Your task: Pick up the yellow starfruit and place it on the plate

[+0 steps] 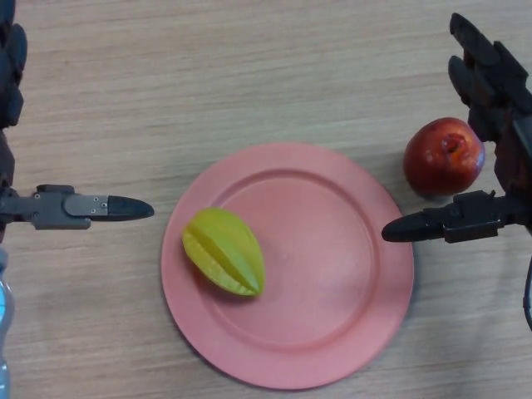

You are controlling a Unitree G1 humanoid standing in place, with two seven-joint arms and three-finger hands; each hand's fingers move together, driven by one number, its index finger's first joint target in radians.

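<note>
A yellow starfruit [224,251] lies on the left part of a pink plate [332,283] in the middle of the wooden table. My left hand [75,207] is at the left edge, open, its thumb pointing toward the plate, a short gap from the rim. My right hand [490,100] is at the right edge, open, its fingers straight above and its thumb reaching toward the plate's right rim. Neither hand touches the starfruit.
A red apple [444,155] sits on the table just right of the plate, between my right hand's fingers and thumb. A clear object [4,332] shows at the lower left edge.
</note>
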